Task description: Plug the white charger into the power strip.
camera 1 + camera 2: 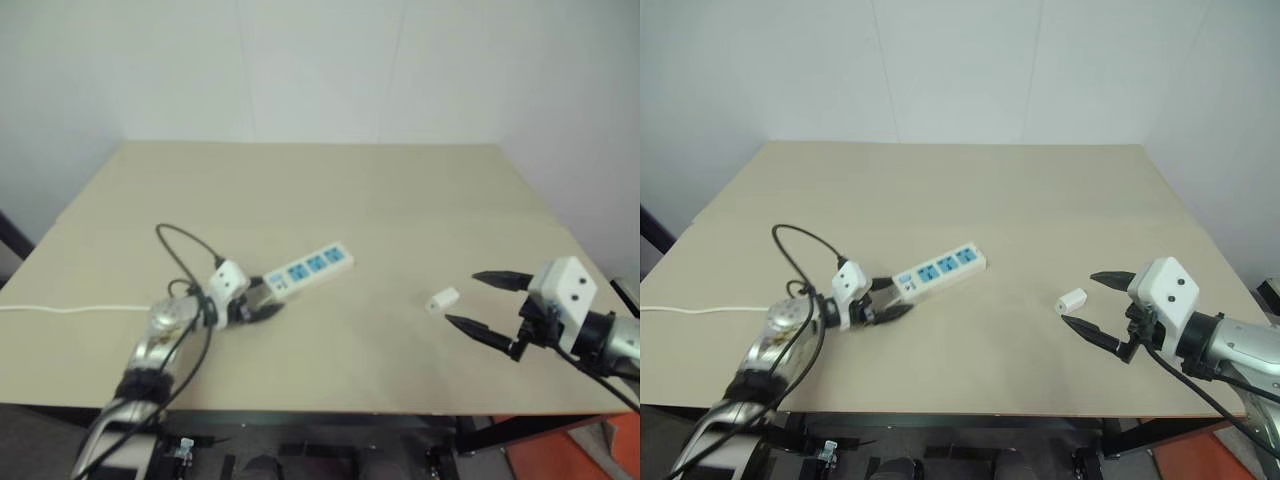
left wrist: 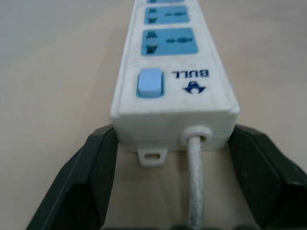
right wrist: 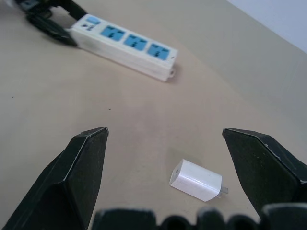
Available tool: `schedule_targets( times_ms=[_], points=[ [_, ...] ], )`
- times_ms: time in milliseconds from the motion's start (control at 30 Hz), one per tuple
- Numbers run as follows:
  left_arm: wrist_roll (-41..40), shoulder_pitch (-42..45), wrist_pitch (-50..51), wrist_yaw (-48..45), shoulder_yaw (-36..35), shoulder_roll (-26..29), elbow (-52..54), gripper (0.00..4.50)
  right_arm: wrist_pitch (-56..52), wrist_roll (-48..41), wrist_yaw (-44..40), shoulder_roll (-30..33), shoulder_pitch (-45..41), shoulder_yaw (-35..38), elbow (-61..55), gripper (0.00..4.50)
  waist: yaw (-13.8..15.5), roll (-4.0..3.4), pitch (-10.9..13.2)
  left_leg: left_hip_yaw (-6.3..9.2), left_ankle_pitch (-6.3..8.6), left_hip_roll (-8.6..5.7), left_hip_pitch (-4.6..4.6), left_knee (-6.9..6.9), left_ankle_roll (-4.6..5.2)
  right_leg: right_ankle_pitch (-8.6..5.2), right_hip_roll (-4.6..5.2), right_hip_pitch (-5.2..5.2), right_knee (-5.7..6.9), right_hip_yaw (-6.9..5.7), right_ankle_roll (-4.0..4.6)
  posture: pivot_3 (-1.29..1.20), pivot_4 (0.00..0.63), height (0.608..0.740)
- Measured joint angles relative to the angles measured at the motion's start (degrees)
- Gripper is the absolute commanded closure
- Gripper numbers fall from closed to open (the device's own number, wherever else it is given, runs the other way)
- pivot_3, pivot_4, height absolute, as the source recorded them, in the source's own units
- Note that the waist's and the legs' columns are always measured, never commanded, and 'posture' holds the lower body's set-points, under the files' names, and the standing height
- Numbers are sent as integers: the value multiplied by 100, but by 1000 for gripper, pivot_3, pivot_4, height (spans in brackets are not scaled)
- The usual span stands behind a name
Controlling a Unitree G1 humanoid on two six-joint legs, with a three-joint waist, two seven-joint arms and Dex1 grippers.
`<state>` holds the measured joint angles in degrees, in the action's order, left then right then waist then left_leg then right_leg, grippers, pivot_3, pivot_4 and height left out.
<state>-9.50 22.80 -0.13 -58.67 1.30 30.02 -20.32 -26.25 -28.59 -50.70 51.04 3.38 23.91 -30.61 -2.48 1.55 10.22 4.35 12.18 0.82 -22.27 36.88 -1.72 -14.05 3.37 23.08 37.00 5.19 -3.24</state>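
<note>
The power strip [image 1: 310, 268], a long white bar with blue socket panels, lies at an angle left of the table's middle. My left gripper [image 1: 266, 300] is shut on its switch end. In the left wrist view, one black finger [image 2: 93, 167] presses each side of that end where the cord [image 2: 195, 177] leaves. The white charger [image 1: 442, 300] lies on its side on the table to the right, prongs showing in the right wrist view [image 3: 195, 180]. My right gripper [image 1: 464, 298] hovers open just right of the charger and slightly above it, holding nothing.
The beige table [image 1: 300, 190] stands against a white wall. The strip's thin white cord [image 1: 60, 309] trails off the left edge. A black cable loop [image 1: 180, 240] arches over my left wrist. An orange object [image 1: 560, 455] sits below the front right corner.
</note>
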Motion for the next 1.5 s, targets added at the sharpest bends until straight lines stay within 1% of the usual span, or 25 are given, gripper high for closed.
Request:
schedule_targets(
  times_ms=[67, 133, 233, 400, 533, 733, 833, 967, 1200, 1500],
  points=[
    [-119, -260, 221, -73, -8, 122, 437, 514, 0, 0, -5, 0, -36, -22, -2, 0, 29, 0, 0, 0, -2, 0, 0, 3, 1, -15, 0, -1, -1, -1, -26, 0, 150, 740],
    [-240, -406, 410, -177, -14, 173, 734, 20, 0, 0, -25, 0, -115, -60, 7, 0, 62, 0, 0, -1, -2, -1, 0, 6, 1, -16, 2, -5, -6, -1, -28, 0, 150, 740],
    [-385, -445, 523, -255, -5, 173, 869, 20, 0, 1, -48, 2, -260, -88, 42, 0, 66, 0, 0, -1, -1, 0, -5, 4, 1, -16, 0, -2, -14, -2, -26, 0, 150, 740],
    [-642, -394, 507, -248, -79, 89, 928, 20, 0, 4, -114, 2, -273, -88, 91, 0, 74, 0, 0, -1, 0, -1, -10, 4, 2, -7, 2, 2, -14, -2, -12, 0, 150, 740],
    [-622, 22, -70, -165, -136, -110, 385, 20, 0, 4, -127, 2, -281, -94, 90, 0, 111, 1, 0, -2, -1, -2, -2, 6, 2, -14, 0, -5, -13, -2, -26, 0, 150, 740],
    [-507, 592, -647, -425, 40, -396, -632, 20, 0, 0, -120, 2, -322, -96, 82, 0, 132, 1, -1, -3, -1, -3, -6, 4, 2, -7, 1, -3, -17, -1, -14, 0, 150, 740],
    [-412, 728, -880, -554, 120, -457, -877, 20, -5, -32, -114, 2, -319, -94, 51, 0, 142, 0, -3, -3, -1, -3, -1, 5, 2, -9, 1, -9, -17, -1, -18, 0, 150, 740],
    [-409, 658, -868, -631, 167, -555, -867, 20, -37, -99, -91, 2, -275, -80, -60, 0, 130, 0, -3, -3, -1, -2, -4, 5, 2, -14, -1, -4, -16, 0, -26, 0, 150, 740],
    [-436, 476, -718, -642, 103, -458, -419, 20, -60, -152, -26, 2, -263, -77, -107, 0, 138, 0, -3, -3, -1, -2, -6, 5, 2, -8, 0, -2, -16, 0, -16, 0, 150, 740],
    [-396, 142, -693, -470, 91, -426, -448, 20, -60, -197, -30, 3, -485, -116, -89, 0, 140, 0, -2, -2, -1, -2, -8, 5, 2, -10, 0, -1, -17, -1, -19, 0, 150, 740]
  ],
)
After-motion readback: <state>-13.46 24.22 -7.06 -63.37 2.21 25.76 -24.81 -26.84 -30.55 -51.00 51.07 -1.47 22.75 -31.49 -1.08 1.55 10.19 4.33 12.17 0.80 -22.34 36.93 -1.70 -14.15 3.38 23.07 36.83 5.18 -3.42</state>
